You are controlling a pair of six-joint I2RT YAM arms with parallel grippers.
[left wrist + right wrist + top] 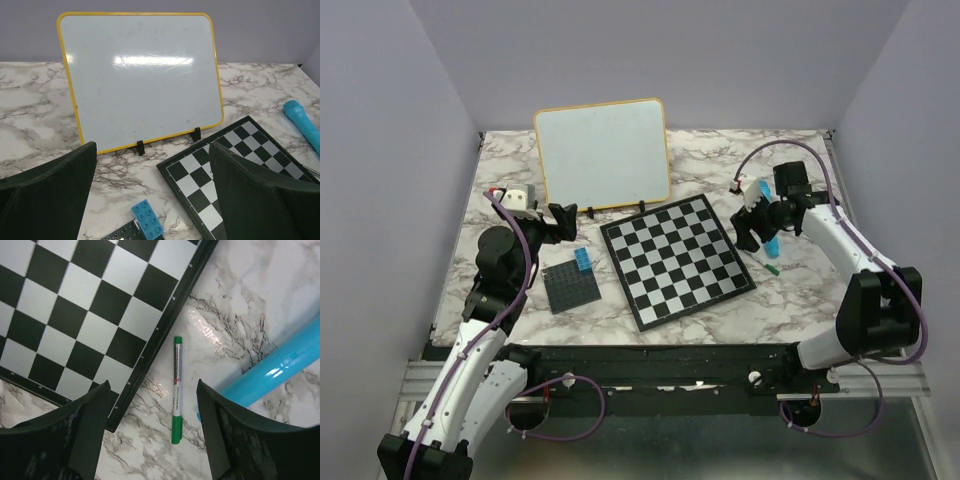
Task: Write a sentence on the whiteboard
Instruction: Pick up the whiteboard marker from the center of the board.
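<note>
The whiteboard (603,153), white with a yellow-orange frame, stands propped on two small black feet at the back of the table. It is blank, with no sentence on it. It fills the upper middle of the left wrist view (142,80). A green and white marker (176,390) lies on the marble just right of the chessboard; it is a small green mark in the top view (772,268). My right gripper (755,225) is open and hovers above the marker (153,385), one finger on each side of it. My left gripper (565,222) is open and empty (152,147), facing the whiteboard.
A black-and-white chessboard (677,260) lies mid-table in front of the whiteboard. A blue cylinder (767,215) lies next to the marker on its right (280,370). A dark studded plate (570,288) with a blue brick (582,260) sits by the left gripper.
</note>
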